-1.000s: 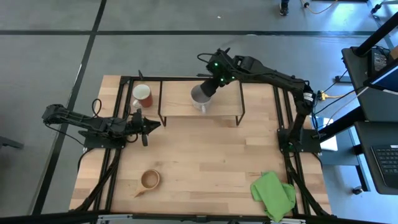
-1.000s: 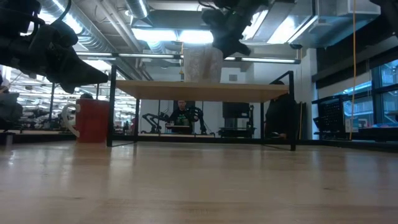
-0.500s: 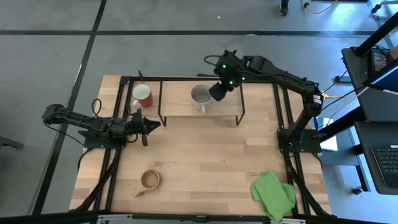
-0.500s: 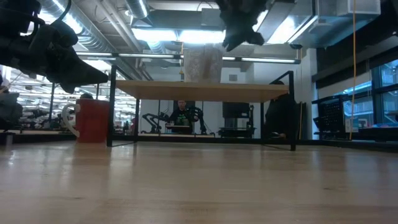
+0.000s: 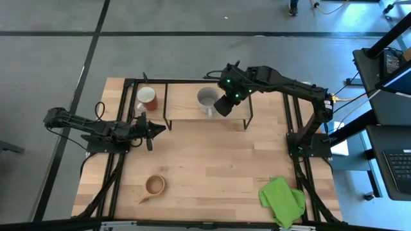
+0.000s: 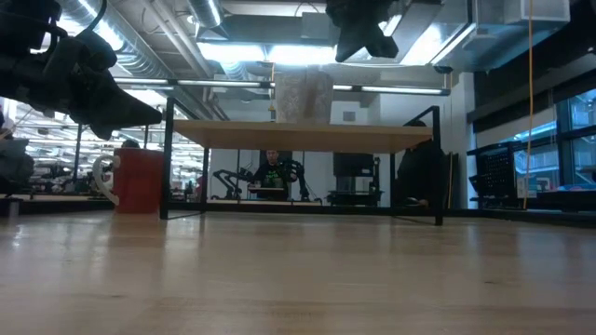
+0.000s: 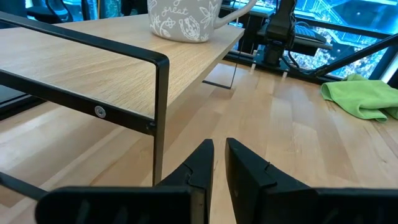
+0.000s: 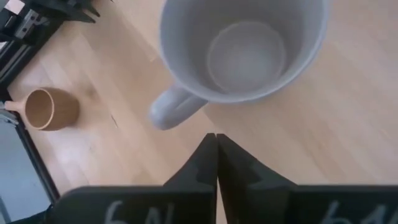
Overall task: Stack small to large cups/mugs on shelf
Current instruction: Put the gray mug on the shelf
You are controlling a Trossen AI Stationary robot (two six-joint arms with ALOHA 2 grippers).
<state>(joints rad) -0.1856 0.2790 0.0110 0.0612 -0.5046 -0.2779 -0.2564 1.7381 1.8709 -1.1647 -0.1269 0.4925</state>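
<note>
Placement of the grey mug [image 5: 207,98] on the shelf [image 5: 183,109] looks finished: right fingers [image 5: 221,106] are pressed together, empty, just beside it. Left fingers [image 5: 156,128], nearly closed, empty, idle near the red mug [image 5: 147,98]. Next, probably opening the right fingers again.

A crumpled green cloth [image 5: 282,200] is seen lying on the wooden tabletop [image 5: 218,160], at the corner nearest the black desk with a keyboard [image 5: 399,168]. Beyond the tabletop, grey floor [image 5: 58,58] is crossed by dark lines, and a seated person [image 6: 271,173] is glimpsed in the room behind.
</note>
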